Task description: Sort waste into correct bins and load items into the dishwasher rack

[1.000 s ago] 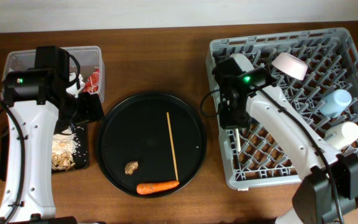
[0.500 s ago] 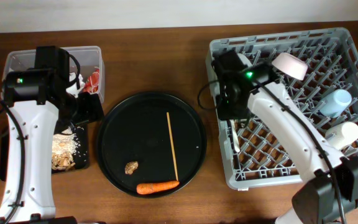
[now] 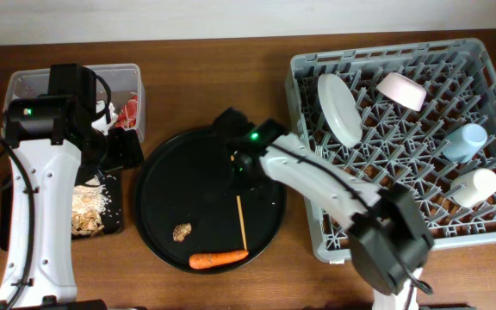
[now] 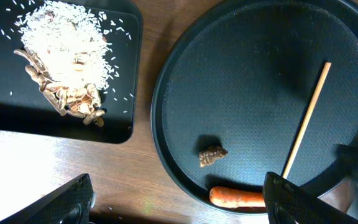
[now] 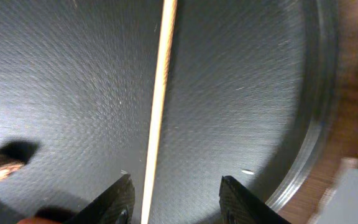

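My right gripper (image 3: 243,165) (image 5: 178,200) hovers open over the round black tray (image 3: 166,176). The thin wooden chopstick (image 3: 242,222) (image 5: 161,93) lies flat between its fingers, close to the left one and untouched. An orange carrot (image 3: 218,258) (image 4: 238,198) and a small brown lump (image 3: 182,232) (image 4: 213,155) rest near the tray's front. The grey dishwasher rack (image 3: 437,47) holds a pale plate (image 3: 338,108), a pinkish bowl (image 3: 401,90), a blue cup (image 3: 463,142) and a cream cup (image 3: 474,187). My left gripper (image 3: 127,148) (image 4: 179,208) is open and holds nothing, between the bins and the round tray.
At the far left a clear tub (image 3: 24,82) contains a red wrapper (image 3: 129,112). In front of it, the shallow black tray (image 4: 123,112) carries rice scraps (image 3: 89,207) (image 4: 64,37). My right arm stretches from the rack's front left corner across the round tray.
My right arm swung left from the rack to over the round tray, and its jaws opened. The plate now shows uncovered in the rack. The left arm stayed still.
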`<state>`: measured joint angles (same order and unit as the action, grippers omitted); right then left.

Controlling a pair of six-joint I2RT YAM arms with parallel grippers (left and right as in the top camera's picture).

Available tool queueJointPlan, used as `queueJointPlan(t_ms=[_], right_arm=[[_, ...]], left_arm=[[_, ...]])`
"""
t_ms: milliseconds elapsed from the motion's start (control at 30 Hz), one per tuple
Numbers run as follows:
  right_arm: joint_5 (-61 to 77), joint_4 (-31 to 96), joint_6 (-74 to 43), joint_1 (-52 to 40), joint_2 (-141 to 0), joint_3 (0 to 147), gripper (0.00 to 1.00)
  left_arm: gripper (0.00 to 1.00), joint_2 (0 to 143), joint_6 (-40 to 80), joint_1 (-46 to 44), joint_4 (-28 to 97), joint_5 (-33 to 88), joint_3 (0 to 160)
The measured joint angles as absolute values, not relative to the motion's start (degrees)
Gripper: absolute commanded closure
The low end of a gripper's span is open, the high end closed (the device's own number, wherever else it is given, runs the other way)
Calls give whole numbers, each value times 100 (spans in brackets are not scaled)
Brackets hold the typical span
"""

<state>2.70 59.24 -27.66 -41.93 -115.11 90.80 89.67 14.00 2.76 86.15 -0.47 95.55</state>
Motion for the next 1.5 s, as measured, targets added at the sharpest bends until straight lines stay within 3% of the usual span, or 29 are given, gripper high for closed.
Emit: queueJointPlan(t_ms=[300,633,833,933,1267,1500], right_arm=[[294,5557,-3146,-4480,-12221,9078,56],[115,5520,-3437,-4488,-12392,9045,96],[113,5680,-3452,-4460,-12394,9109,96],[-43,6351,-3441,-4342,-12374,9513,96],[-694,8265,-2679,-3105,-11021,10713,96],[-945,8302,-2349,-2283,-11000,10217,96]], left_arm=[[13,8967,1400,276,8615,-47,9555],[13,8967,1400,276,8615,-47,9555],[13,8967,1400,276,8615,-47,9555],[13,8967,1400,276,8615,-49,9555],[13,8967,1400,276,8615,-49,9555],[13,8967,1400,276,8615,-47,9555]])
